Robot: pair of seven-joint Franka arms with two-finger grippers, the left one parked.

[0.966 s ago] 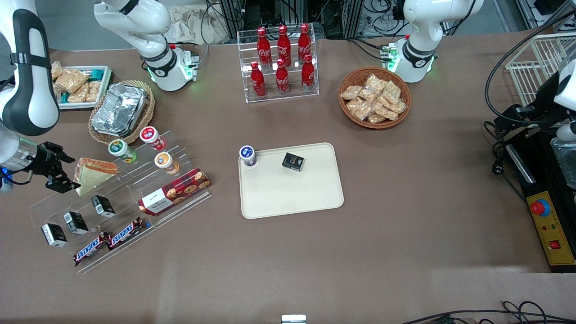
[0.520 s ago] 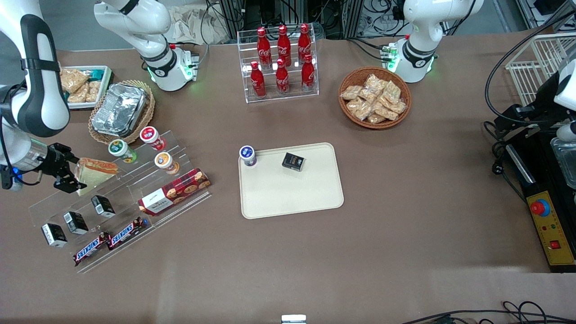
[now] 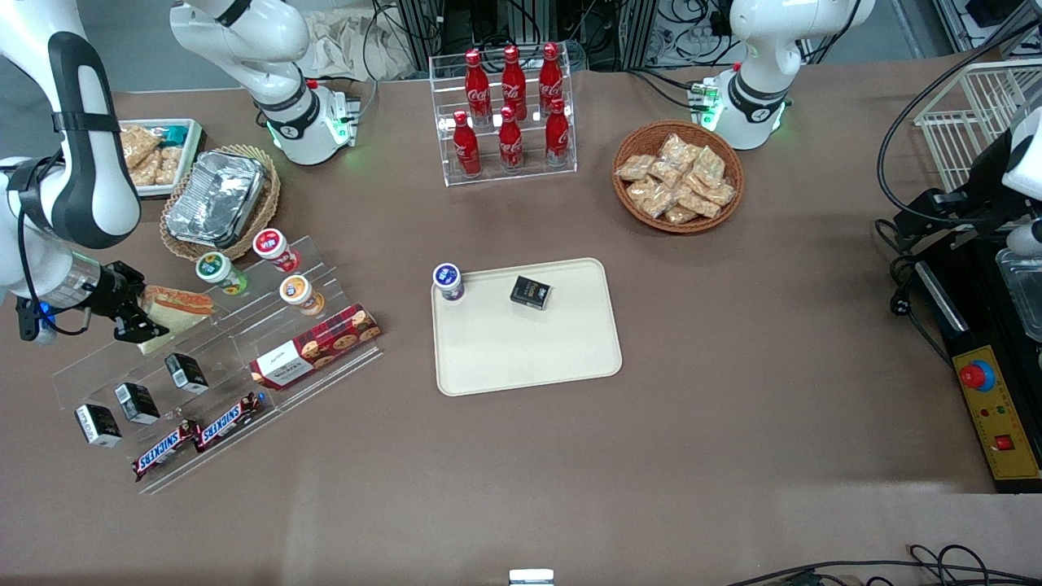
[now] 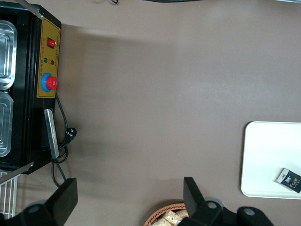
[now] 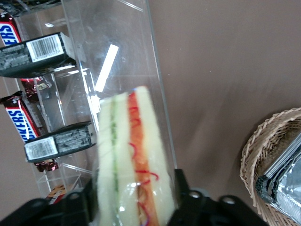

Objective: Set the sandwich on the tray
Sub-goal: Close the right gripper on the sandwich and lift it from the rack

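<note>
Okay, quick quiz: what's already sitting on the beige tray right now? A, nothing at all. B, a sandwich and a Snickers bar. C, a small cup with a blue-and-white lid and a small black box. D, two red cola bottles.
C: the tray carries a lidded cup at one corner and a black box; the sandwich sits on the clear display rack, with the gripper around it.

**Front view: gripper at the sandwich, tray holding two items**

Gripper (image 3: 140, 313) sits at the working arm's end of the table, its dark fingers (image 3: 151, 330) around the sandwich (image 3: 181, 304) on the top step of the clear acrylic stand (image 3: 220, 358). Sandwich not lifted off. Tray (image 3: 527, 350) lies mid-table, well apart, carrying a blue-lidded cup (image 3: 448, 282) at one corner and a small black box (image 3: 531, 292) nearby.
</note>
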